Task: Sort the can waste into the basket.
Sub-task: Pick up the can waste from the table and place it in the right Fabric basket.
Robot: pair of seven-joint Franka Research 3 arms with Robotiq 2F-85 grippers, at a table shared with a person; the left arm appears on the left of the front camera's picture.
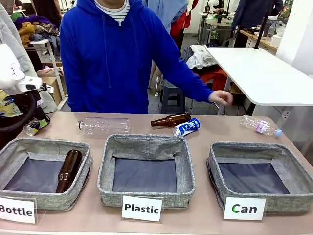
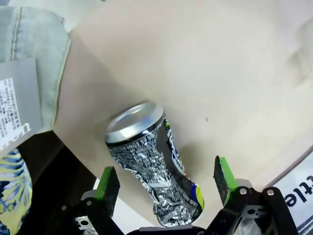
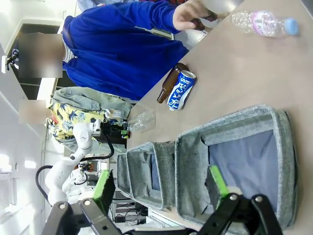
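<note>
From the front I see three square baskets of grey woven fabric with smooth dark lining, in a row on the tan table (image 1: 205, 220). Their white cards read "Bottle", "Plastic" and "Can". The "Can" basket (image 1: 213, 157) is the rightmost. A brown glass bottle (image 1: 68, 171) lies in the "Bottle" basket (image 1: 14, 149). Behind the baskets, the dented blue metal drink can (image 1: 186, 127) lies on its side just beside a second brown bottle (image 1: 170, 120). The black and silver metal drink can (image 1: 36, 126) lies at the table's left end, under my left arm.

On my left wrist view, the black and silver can is on its side, crumpled along the body, with fine silver print, a yellow and blue patch near its base and a smooth bright rim. My left gripper (image 2: 166, 181) straddles it: the green pads (image 2: 108, 183) stand either side, with a gap showing on each, so nothing is gripped.

On my right wrist view, my right gripper (image 3: 161, 182) is spread wide with nothing between its fingers, above the nearest grey basket. The blue can's white lettering looks like "SWEAT".
</note>
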